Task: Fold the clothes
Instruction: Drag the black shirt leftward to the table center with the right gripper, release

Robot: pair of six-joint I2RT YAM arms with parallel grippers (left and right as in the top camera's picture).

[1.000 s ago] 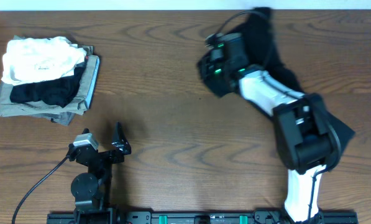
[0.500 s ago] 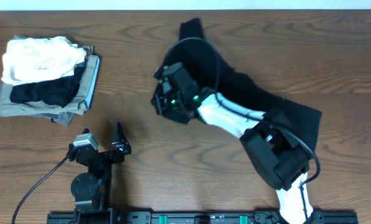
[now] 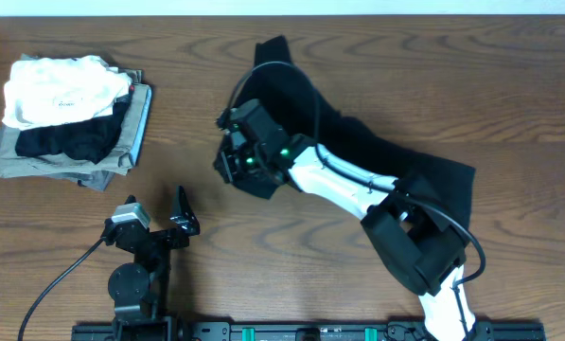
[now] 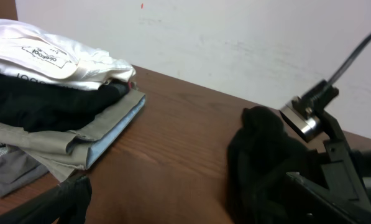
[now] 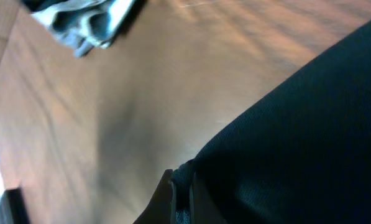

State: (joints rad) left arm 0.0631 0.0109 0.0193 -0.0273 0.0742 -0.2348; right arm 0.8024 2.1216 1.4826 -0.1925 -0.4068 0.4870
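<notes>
A: Pulled the black T-shirt (image 3: pixel 377 156) further left across the table (image 3: pixel 291 275) since a moment ago. Came in from the far right side.

B: Starting close by, then. How about the left gripper (image 3: pixel 159 220)?

A: Sits near the front edge, jaws wide apart, holding nothing. Well apart from the shirt.

B: And the right gripper (image 3: pixel 233 166)?

A: Pinched tight on an edge of the shirt, out in the middle. Clamped on black cloth in the wrist view too.

B: Lying how, that shirt?

A: Bunched and twisted in a long strip, running from the gripper back to the right, with one end poking toward the far edge. Not flat at all.

B: So which step?

A: Probably dragging it to the middle, ready for spreading. No fold made yet.

B: Needs what next?

A: Likely letting go, finding two corners, then pulling flat with both grippers. Hard to fold while crumpled.

B: Anything further off?

A: Only a pile of folded clothes (image 3: pixel 69 114) at the far left, white on top, well apart. Best left alone.
</notes>
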